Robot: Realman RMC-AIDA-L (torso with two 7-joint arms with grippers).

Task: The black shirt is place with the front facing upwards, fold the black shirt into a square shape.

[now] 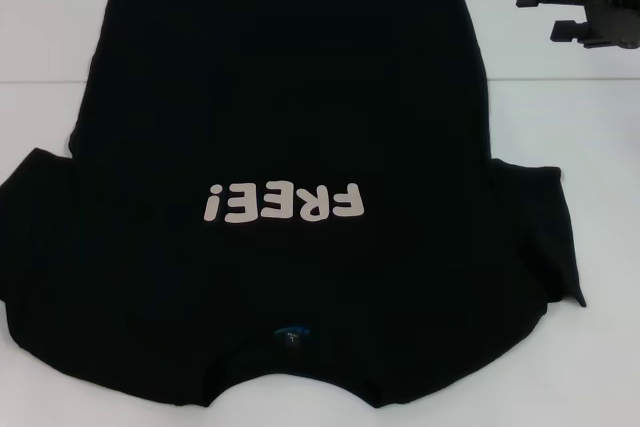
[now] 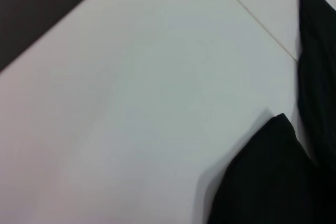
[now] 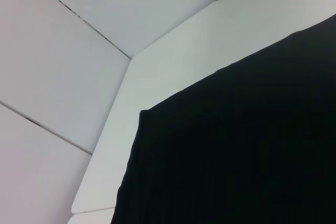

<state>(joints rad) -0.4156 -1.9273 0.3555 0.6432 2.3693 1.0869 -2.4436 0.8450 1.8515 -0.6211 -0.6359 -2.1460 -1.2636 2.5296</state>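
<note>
We see the shirt (image 1: pixel 290 127) hem whole just below the head view's top edge; the right gripper (image 1: pixel 560 12) is cropped at the right edge.

Head view looking steeply down; left wrist view low, close, right one higher, each sharing the black shirt (image 1: pixel 290 147) edges.

Shirt (image 1: pixel 290 127) flat on table (image 1: pixel 600 147), collar toward the robot, hem at the far edge, sleeves out to left and right; right gripper (image 1: pixel 560 9) over the table's far right, beside the hem.
</note>
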